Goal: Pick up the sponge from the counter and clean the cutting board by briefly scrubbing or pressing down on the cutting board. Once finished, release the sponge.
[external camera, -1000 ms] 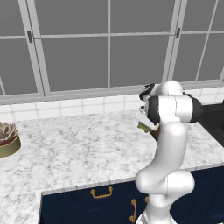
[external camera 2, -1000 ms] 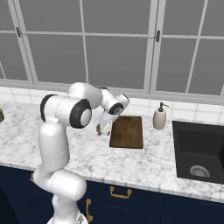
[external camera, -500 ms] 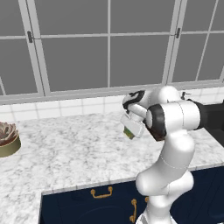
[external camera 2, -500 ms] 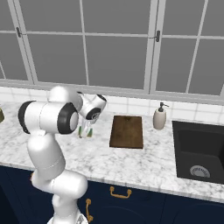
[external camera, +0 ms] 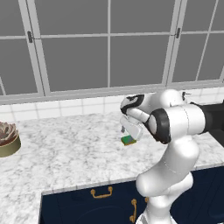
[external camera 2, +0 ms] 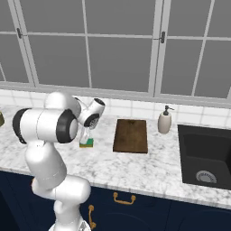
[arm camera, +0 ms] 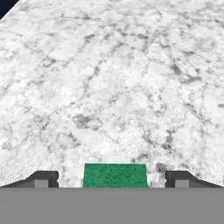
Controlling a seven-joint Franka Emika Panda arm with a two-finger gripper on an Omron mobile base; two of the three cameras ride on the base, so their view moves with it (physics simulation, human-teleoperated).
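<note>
Two dark fingertips (arm camera: 43, 178) stand spread wide in the hand view, with the sponge (arm camera: 114, 175) lying between them and a clear gap of white marble on either side, so nothing is pinched; the gripper (arm camera: 113, 179) looks down at the counter (arm camera: 109, 78) from just above. Seen from the right base view, the sponge (external camera 2: 86, 143) rests on the counter (external camera 2: 135, 164) directly beneath the fingers, its green face up and yellow layer below, while the cutting board (external camera 2: 131, 135) lies well apart to the right of the hand, near a soap dispenser (external camera 2: 165, 122) and a dark sink (external camera 2: 205, 155). From the left base view the sponge (external camera: 127, 140) sits just under the gripper (external camera: 127, 131), with a potted succulent (external camera: 8, 138) far off at the counter's left end. By my reading the release step is at hand or done, though whether the board was scrubbed cannot be told from here. The sponge looks light and soft, likely to squash under a firm squeeze and spring back; it should not slip much, and it is hardly fragile. A good hold would be across its two short sides, fingers coming down either side of the green top and closing gently on the yellow layer, low enough that the block does not tip out
</note>
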